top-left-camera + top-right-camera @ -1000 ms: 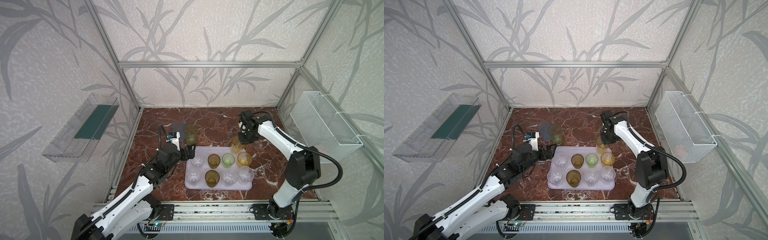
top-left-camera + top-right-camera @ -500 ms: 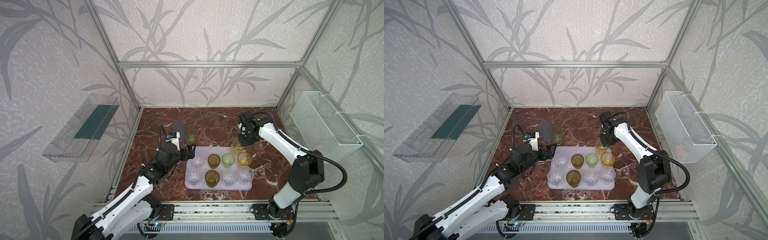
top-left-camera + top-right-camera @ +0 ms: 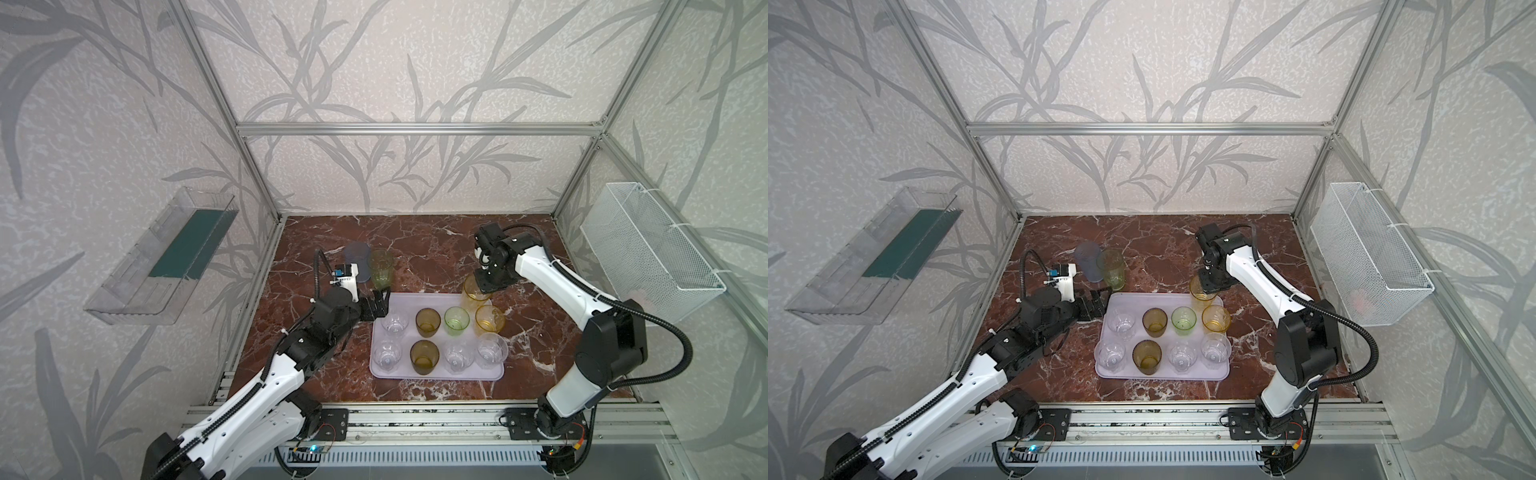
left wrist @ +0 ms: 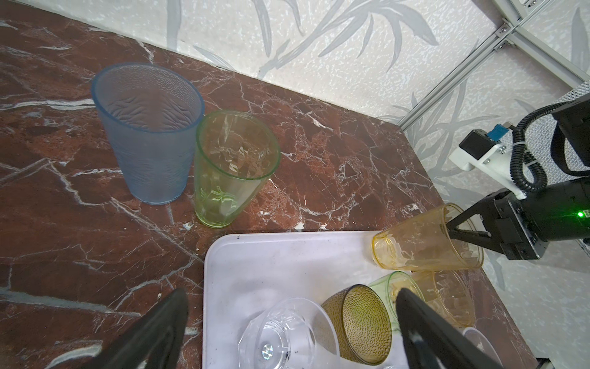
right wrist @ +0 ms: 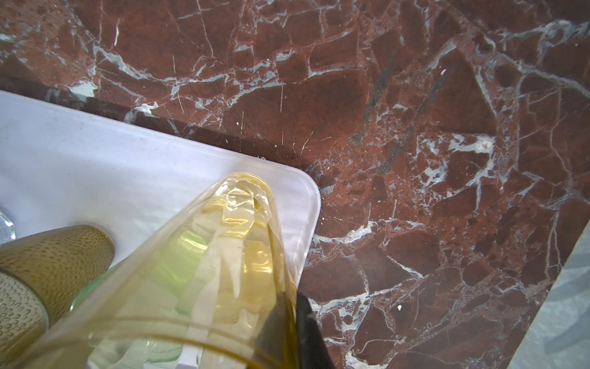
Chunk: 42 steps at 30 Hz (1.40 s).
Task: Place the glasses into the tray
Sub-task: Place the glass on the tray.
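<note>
My right gripper [image 3: 483, 286] [image 3: 1209, 285] [image 5: 292, 306] is shut on the rim of a tall yellow glass [image 3: 473, 294] [image 3: 1200, 293] [image 4: 424, 239] [image 5: 207, 271]. The glass's base is over the far right corner of the lilac tray [image 3: 415, 300] [image 3: 1142, 300] [image 4: 255, 265] [image 5: 95, 166]; I cannot tell whether it touches. The tray holds several short glasses: clear ones [image 3: 395, 324], two amber [image 3: 428, 322], one green [image 3: 456, 321], one yellow [image 3: 489, 319]. A tall blue-grey glass [image 3: 358, 262] [image 4: 150, 134] and a tall green glass [image 3: 381, 268] [image 4: 230, 169] stand on the table behind the tray's far left corner. My left gripper [image 3: 380, 305] [image 3: 1096, 305] [image 4: 292, 294] is open and empty at that corner.
A clear plastic bin [image 3: 166, 253] hangs on the left wall and a white wire basket [image 3: 648, 249] on the right wall. Red marble table [image 3: 432, 245] stretches behind the tray to the back wall.
The right arm's elbow has shifted slightly while the yellow glass stays over the tray's far right corner. The left arm has not moved.
</note>
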Tool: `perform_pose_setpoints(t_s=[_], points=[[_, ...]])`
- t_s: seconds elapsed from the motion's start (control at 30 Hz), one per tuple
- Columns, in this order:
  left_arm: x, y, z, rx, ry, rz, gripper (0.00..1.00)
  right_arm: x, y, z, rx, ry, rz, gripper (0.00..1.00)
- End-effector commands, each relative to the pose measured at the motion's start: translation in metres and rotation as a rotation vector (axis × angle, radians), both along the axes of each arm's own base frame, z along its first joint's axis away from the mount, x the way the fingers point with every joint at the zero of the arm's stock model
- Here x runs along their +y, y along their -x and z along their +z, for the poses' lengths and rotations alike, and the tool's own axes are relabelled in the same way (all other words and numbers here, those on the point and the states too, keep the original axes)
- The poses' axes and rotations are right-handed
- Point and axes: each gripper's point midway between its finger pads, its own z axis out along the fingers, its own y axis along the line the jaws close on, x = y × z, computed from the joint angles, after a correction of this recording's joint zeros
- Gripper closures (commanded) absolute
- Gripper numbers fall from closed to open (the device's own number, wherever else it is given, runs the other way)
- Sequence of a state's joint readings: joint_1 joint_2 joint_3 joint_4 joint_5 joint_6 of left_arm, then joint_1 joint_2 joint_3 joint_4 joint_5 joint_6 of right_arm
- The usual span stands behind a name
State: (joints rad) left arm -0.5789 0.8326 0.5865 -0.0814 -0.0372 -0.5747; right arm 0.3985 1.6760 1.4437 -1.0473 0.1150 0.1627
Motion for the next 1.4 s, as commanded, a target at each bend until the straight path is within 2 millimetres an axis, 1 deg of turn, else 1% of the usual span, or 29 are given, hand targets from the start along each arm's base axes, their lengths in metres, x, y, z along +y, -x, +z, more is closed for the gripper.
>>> perform_pose_setpoints(t_s=[0.0, 0.07, 0.13, 0.27, 0.37, 0.43, 0.5, 0.57, 0.63, 0.73, 0.9, 0.97, 1.07, 1.23, 1.33, 1.37], points=[[0.005, 0.000, 0.007, -0.022, -0.011, 0.020, 0.01, -0.002, 0.006, -0.009, 0.044, 0.025, 0.007, 0.88], [0.005, -0.001, 0.007, -0.023, -0.011, 0.020, 0.01, -0.002, 0.006, -0.011, 0.047, 0.026, 0.006, 0.85], [0.006, -0.001, 0.007, -0.022, -0.013, 0.022, 0.01, -0.002, 0.006, -0.012, 0.049, 0.027, 0.005, 0.81], [0.006, -0.001, 0.007, -0.023, -0.012, 0.022, 0.01, -0.002, 0.007, -0.010, 0.043, 0.022, 0.006, 0.66], [0.005, -0.001, 0.007, -0.022, -0.013, 0.018, 0.01, -0.001, 0.005, -0.006, 0.026, 0.012, 0.004, 0.51], [0.005, -0.001, 0.007, -0.021, -0.014, 0.019, 0.01, -0.001, 0.004, -0.002, 0.014, 0.005, 0.001, 0.44], [0.005, -0.001, 0.007, -0.020, -0.015, 0.018, 0.01, 0.000, 0.003, 0.002, 0.001, -0.003, -0.004, 0.36], [0.005, -0.001, 0.007, -0.019, -0.016, 0.018, 0.01, 0.001, 0.002, 0.008, -0.022, -0.012, -0.008, 0.25], [0.005, -0.001, 0.007, -0.018, -0.016, 0.020, 0.01, 0.001, 0.000, 0.015, -0.056, -0.023, -0.010, 0.20], [0.006, -0.001, 0.006, -0.013, -0.020, 0.024, 0.01, -0.002, -0.002, 0.026, -0.100, -0.022, -0.020, 0.17], [0.005, -0.003, 0.010, -0.005, -0.031, 0.018, 0.01, -0.005, -0.004, 0.045, -0.170, -0.040, -0.051, 0.16], [0.003, -0.004, 0.012, 0.002, -0.036, 0.013, 0.01, -0.003, -0.003, 0.050, -0.189, -0.066, -0.056, 0.16], [0.001, -0.004, 0.014, 0.016, -0.041, 0.007, 0.01, 0.008, 0.001, 0.062, -0.215, -0.154, -0.048, 0.16], [0.005, -0.010, 0.017, 0.031, -0.079, 0.038, 0.01, 0.041, 0.011, 0.088, -0.270, -0.394, 0.018, 0.16], [0.007, -0.015, 0.017, 0.052, -0.124, 0.050, 0.01, 0.054, 0.017, 0.105, -0.326, -0.514, 0.035, 0.16], [0.006, -0.017, 0.017, 0.063, -0.139, 0.050, 0.01, 0.056, 0.019, 0.107, -0.338, -0.542, 0.036, 0.16]])
